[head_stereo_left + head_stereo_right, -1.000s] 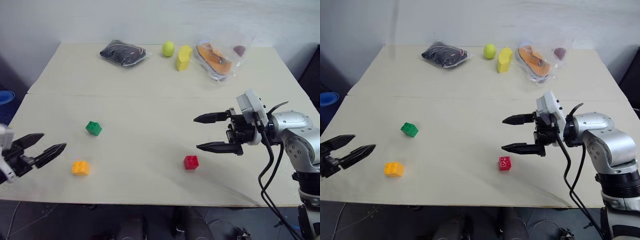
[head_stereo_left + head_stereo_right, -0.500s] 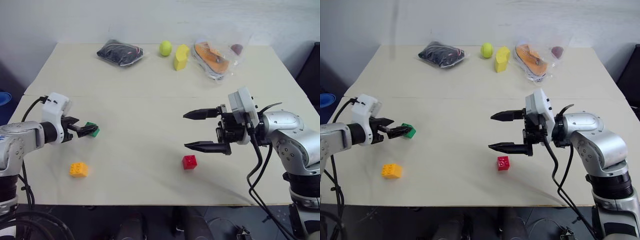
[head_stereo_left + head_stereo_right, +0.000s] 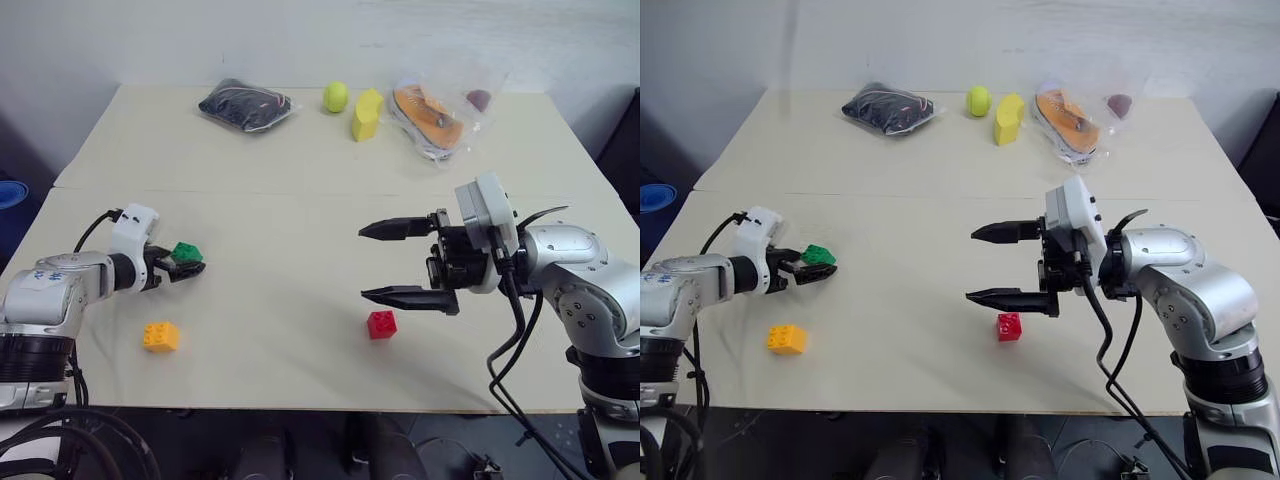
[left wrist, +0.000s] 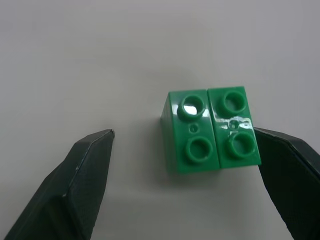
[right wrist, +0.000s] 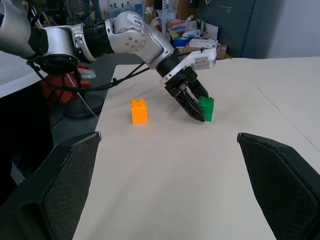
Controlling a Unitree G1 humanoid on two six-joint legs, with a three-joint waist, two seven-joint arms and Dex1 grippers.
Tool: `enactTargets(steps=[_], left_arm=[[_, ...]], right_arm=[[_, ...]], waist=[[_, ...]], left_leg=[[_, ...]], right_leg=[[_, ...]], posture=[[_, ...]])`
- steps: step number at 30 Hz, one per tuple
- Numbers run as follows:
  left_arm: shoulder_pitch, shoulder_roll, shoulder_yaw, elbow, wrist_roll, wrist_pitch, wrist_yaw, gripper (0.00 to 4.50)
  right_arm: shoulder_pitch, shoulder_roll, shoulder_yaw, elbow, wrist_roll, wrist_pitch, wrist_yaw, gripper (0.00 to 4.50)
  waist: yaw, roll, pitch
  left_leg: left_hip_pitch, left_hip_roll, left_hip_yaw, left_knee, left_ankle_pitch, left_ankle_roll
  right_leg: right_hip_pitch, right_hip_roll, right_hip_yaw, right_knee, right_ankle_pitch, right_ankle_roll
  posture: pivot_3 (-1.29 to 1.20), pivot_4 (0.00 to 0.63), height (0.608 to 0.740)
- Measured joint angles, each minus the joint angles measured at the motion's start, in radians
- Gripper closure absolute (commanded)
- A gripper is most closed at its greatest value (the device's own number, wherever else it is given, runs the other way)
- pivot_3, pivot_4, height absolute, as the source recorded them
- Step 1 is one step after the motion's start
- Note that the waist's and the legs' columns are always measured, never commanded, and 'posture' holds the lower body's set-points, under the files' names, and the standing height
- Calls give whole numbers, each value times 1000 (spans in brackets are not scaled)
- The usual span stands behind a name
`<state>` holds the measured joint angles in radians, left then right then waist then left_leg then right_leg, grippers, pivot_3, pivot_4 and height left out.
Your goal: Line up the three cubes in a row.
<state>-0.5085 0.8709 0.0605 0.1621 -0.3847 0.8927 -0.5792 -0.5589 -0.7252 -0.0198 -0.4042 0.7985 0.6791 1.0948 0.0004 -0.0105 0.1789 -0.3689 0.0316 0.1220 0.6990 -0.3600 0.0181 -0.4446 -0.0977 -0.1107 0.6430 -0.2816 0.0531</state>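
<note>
Green brick [image 4: 212,131]: glossy studded plastic, four round studs up, sits on the left half of the table between the left gripper [image 3: 181,268] fingers, which are spread around it; one finger [image 4: 285,165] touches or nearly touches its side, the other [image 4: 82,172] stands off with bare table between, so no pinch. Orange-yellow brick [image 3: 160,335] lies nearer the front edge, just beside the left arm and apart from the green one. Red brick [image 3: 381,323] sits right of centre, near the front, well apart from the other two; all three lie flat and scattered, no row. Right gripper [image 3: 392,262] hangs above the table just behind the red brick, pointing toward the robot's left, its two black tapered fingers spread wide and holding nothing. Table [image 3: 300,210] is a pale cream matte board, with a thin seam running across the middle, straight front edge, dark floor below. Wide bare area in the centre between the grippers. Along the far edge: black bundle in a clear bag [image 3: 245,104], yellow-green ball [image 3: 335,96], plain yellow curved block [image 3: 367,114], clear bag with something orange inside [image 3: 430,115], small dark-red thing [image 3: 479,99]. White wall behind, blue object [image 3: 12,193] off the left edge. The right wrist view shows cluttered shelves and desks past the table's side.
</note>
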Motion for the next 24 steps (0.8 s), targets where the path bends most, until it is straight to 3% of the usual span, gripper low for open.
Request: enactTargets(steps=[8,13,19,24], left_arm=[[-16,-10,-1,47,54,-43,-30,3007],[2,0,-6,21,67,-60,-90,2995],[12,10,-54,-195,3,-96,-297,2995],[13,30,-162,-407,-42,-159,-481,2995]], right_arm=[[16,0,-3,-23,17,7,-21,0],[71,-44,1,-21,-38,-40,21,0],[144,-82,-5,-1,-90,-74,44,0],[192,-115,-35,-11,-95,-74,44,0]], waist=[[-1,0,0],[0,0,0],[2,-1,0],[-1,-1,0]], left_leg=[[0,0,0,0,0,0],[0,0,0,0,0,1],[-1,0,0,0,0,1],[0,0,0,0,0,1]], right_leg=[[0,0,0,0,0,0],[0,0,0,0,0,0],[0,0,0,0,0,1],[0,1,1,-1,0,1]], posture=[[0,150,740],[0,150,740],[0,150,740],[0,150,740]])
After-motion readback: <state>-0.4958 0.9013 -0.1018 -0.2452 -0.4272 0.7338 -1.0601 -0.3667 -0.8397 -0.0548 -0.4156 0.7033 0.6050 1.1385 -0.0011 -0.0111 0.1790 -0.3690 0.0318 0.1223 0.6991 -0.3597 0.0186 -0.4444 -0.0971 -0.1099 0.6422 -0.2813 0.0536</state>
